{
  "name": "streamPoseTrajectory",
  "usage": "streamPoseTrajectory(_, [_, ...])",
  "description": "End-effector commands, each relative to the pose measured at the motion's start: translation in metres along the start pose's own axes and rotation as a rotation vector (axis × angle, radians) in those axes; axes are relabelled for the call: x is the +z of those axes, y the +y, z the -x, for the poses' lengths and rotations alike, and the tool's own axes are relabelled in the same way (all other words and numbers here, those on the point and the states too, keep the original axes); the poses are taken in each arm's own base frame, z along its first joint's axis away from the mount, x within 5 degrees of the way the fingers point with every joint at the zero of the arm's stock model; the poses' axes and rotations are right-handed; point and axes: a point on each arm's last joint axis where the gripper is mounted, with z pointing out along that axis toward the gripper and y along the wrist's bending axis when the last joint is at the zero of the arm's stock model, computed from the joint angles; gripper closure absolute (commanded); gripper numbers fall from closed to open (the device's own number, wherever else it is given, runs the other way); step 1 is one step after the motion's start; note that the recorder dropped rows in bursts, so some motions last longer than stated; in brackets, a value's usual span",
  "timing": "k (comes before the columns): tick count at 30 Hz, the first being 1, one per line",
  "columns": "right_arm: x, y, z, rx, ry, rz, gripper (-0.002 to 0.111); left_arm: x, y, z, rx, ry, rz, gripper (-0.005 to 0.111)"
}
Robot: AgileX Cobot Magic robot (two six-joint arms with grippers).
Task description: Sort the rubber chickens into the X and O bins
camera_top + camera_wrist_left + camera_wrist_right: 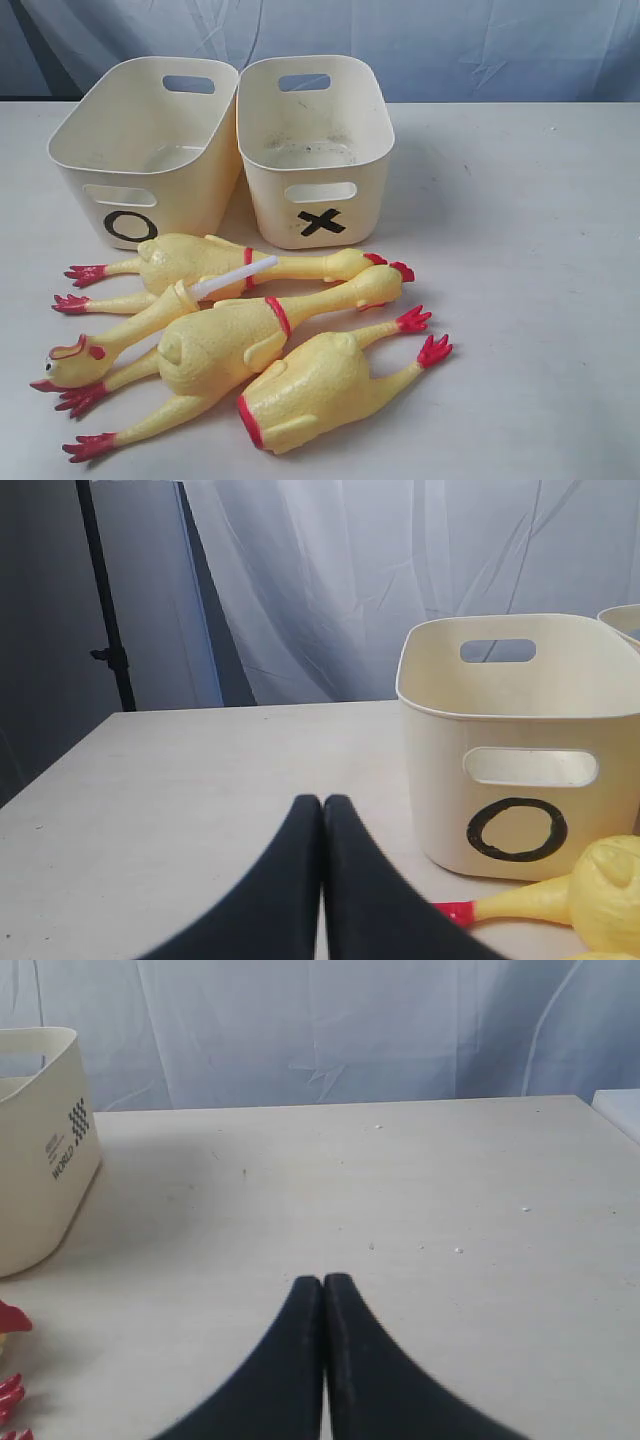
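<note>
Three yellow rubber chickens lie bunched in front of the bins: a long one at the back point(190, 262), a long one in the middle point(215, 350), and a short headless one with a red rim point(310, 385). A loose head and neck with a white tube point(120, 335) lies across them. The O bin point(190, 190) stands at the back left and the X bin point(270, 210) beside it; both look empty. My left gripper point(322, 802) is shut and empty, near the O bin point(520, 730) and a chicken leg point(530, 900). The right gripper point(323, 1280) is shut over bare table. Neither gripper shows in the exterior view.
The pale table point(530, 250) stretches to the right of the bins and chickens. A white curtain hangs behind it. In the right wrist view, a bin's side with a printed label point(40, 1160) and red chicken parts point(10, 1320) sit at the edge.
</note>
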Motion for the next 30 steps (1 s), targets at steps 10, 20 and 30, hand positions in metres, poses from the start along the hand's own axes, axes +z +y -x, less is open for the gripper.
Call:
streamPoseTrajectory(10, [0.000,0.000,0.000,-0.019,-0.012,-0.003,0.109,0.000,0.000,0.002,0.003,-0.018,-0.007,0.107])
streamPoseTrajectory(20, [-0.003,-0.002,0.023,-0.244,-0.257,-0.055,0.109,0.000,0.000,0.002,0.003,-0.018,-0.007,0.107])
streamPoseTrajectory(30, [-0.005,-0.001,0.027,-0.196,-0.308,-0.044,0.109,0.000,0.000,0.002,0.003,-0.018,-0.007,0.107])
